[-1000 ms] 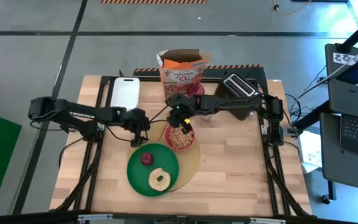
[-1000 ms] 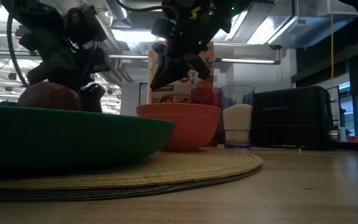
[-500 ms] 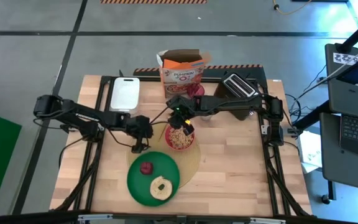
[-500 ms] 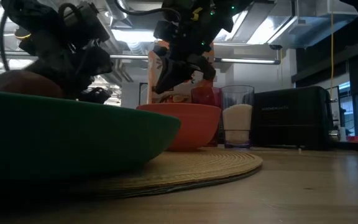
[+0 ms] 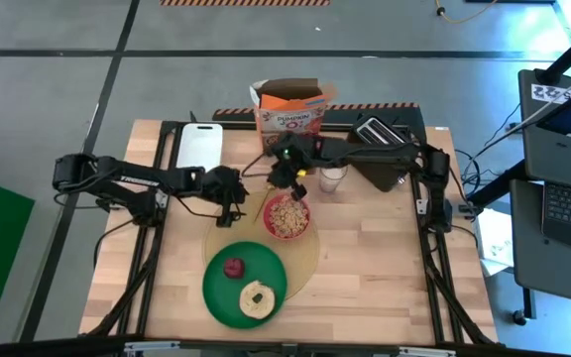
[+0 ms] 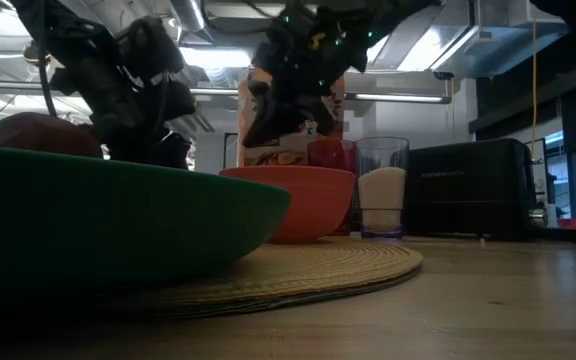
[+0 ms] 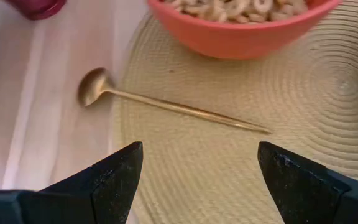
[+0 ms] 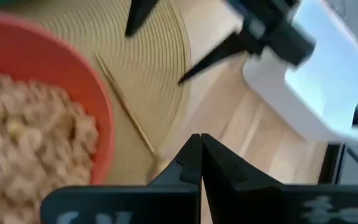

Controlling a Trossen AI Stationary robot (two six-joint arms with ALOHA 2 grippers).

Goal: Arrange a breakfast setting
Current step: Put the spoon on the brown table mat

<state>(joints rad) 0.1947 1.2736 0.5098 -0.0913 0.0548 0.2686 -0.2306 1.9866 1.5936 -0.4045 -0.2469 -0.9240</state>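
A round tan placemat [image 5: 305, 260] lies mid-table. On it stand a red bowl [image 5: 287, 216] full of cereal and, nearer the front, a green plate [image 5: 228, 293] carrying a dark-red fruit [image 5: 233, 267] and a bagel-like bread ring [image 5: 257, 296]. A thin gold spoon [image 7: 166, 106] lies beside the bowl, its handle on the mat and its bowl end on the bare wood. My left gripper [image 7: 197, 149] is open and empty above the spoon, left of the bowl [image 5: 230, 208]. My right gripper [image 8: 199, 146] is shut and empty above the table, just beyond the bowl's far rim [image 5: 290, 178].
A cereal box [image 5: 290, 109], a glass of milk [image 5: 332, 180], a black toaster [image 5: 380, 139] and a white cutting board [image 5: 198, 147] stand along the far edge. A dark-red cup [image 6: 328, 155] stands behind the bowl. Bare wood shows at the front right.
The green plate with fruit and bread ring has slid a little toward the table's near edge, my left gripper at its far rim. The left gripper has then drawn back toward the far edge. My right gripper has moved from above the bowl toward the far edge.
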